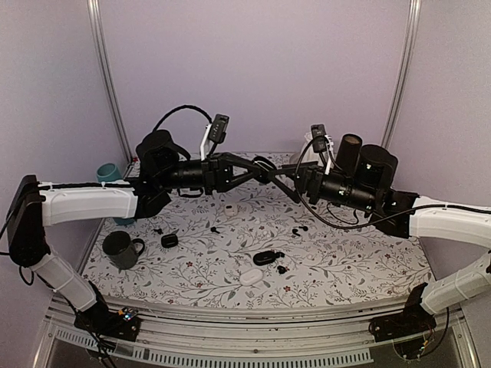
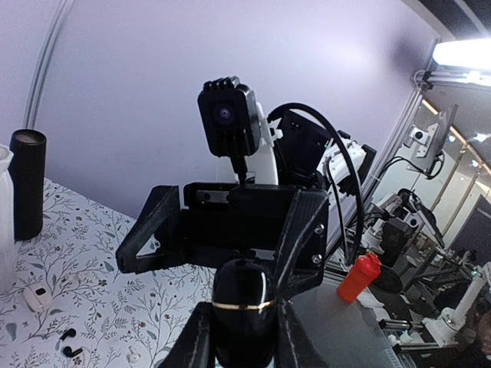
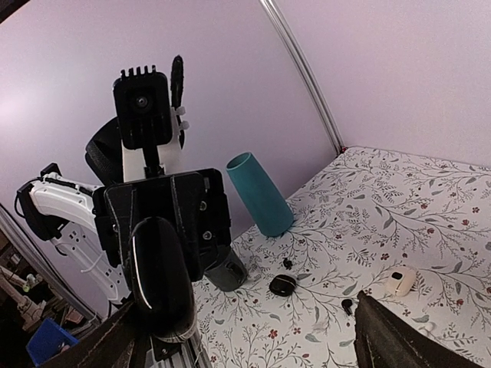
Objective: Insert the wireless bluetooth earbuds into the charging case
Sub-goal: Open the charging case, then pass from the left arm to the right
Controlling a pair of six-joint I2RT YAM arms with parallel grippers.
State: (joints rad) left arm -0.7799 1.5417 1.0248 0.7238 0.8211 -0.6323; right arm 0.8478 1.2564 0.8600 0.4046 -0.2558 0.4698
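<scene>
Charging case (image 2: 242,295), left end effector (image 2: 244,339) clamped, raised

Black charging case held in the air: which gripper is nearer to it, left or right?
Left. The left gripper is shut on the black charging case; the right gripper faces it just beyond, jaws wide open.

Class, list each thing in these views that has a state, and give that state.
left hand: shut on the held black case, raised off the table.
held black case: closed.
right hand: open, empty.
middle black case: on the table, looks open.
round black case: closed, on the table.
white case: closed, on the table.
earbuds: loose on the table, outside any case.
grey mug: upright.
</scene>
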